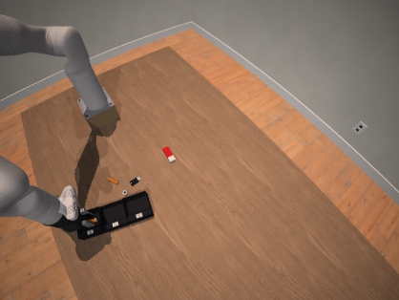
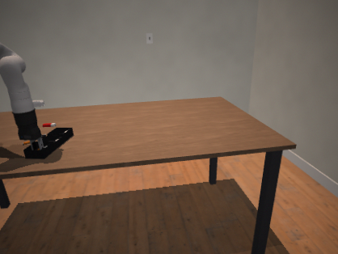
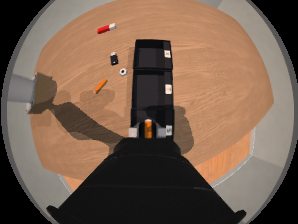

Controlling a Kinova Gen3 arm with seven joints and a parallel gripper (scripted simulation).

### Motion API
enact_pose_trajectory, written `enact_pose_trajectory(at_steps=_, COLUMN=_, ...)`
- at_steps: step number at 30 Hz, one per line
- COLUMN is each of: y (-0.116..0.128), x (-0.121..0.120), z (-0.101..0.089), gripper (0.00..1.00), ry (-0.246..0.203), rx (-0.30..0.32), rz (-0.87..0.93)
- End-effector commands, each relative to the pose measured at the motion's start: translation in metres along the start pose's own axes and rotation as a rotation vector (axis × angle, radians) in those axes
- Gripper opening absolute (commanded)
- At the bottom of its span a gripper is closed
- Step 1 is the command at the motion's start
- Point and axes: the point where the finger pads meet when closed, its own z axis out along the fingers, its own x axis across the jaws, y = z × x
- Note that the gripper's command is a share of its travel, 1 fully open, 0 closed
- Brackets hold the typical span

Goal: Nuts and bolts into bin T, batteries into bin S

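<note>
A black bin tray (image 1: pixel 115 215) with three compartments lies near the table's left front edge; it also shows in the wrist view (image 3: pixel 153 83). I cannot read its white labels. My gripper (image 1: pixel 88 221) is over the tray's end compartment, fingers open. An orange battery (image 1: pixel 94 220) sits between the open fingers over that compartment, and shows in the wrist view (image 3: pixel 148 127). On the table beside the tray lie a second orange battery (image 1: pixel 113 181), a small black battery (image 1: pixel 135 181) and a grey nut (image 1: pixel 123 192).
A red and white object (image 1: pixel 169 154) lies further toward the table's middle. The arm's base (image 1: pixel 97 107) stands at the table's far left edge. The tray is close to the table's edge (image 2: pixel 48 141).
</note>
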Motion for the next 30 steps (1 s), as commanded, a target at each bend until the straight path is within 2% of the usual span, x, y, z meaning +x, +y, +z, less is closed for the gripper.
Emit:
enact_pose_trajectory(at_steps=1, y=0.001, x=0.002, z=-0.005, gripper=0.60, ry=0.005, rx=-0.002, rz=0.001)
enact_pose_trajectory(at_steps=20, y=0.001, x=0.002, z=-0.028, gripper=0.60, ry=0.005, rx=-0.002, rz=0.001)
enact_pose_trajectory(at_steps=23, y=0.001, x=0.002, z=-0.043, gripper=0.60, ry=0.005, rx=-0.002, rz=0.001)
enact_pose_trajectory(at_steps=30, y=0.001, x=0.002, z=-0.043, gripper=0.60, ry=0.005, rx=-0.002, rz=0.001)
